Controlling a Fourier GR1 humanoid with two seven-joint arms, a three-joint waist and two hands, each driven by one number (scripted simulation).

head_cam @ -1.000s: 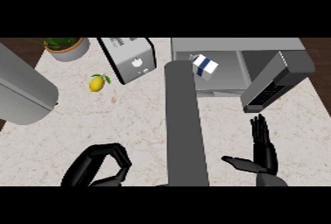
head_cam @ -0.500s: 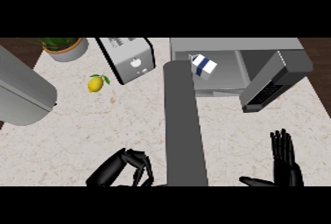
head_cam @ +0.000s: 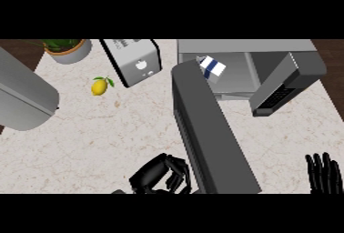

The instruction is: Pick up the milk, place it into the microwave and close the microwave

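The white and blue milk carton stands in the left part of the open microwave's cavity. The microwave's door is swung out toward the lower edge. It is the long grey bar that runs from the lower edge up to the carton and hides its lower left part. My left hand sits low beside that bar, fingers curled with nothing in them. At the lower right edge my right hand shows only straight upright fingers, far from the milk.
A silver toaster stands left of the microwave. On the counter's left part lies a lemon, with a potted plant at the back left. A big grey cylinder fills the left edge.
My right hand has drifted right and down toward the view's lower edge. My curled left hand has slid right, up against the grey bar. The milk has not moved, but the door has begun to swing right, toward closing.
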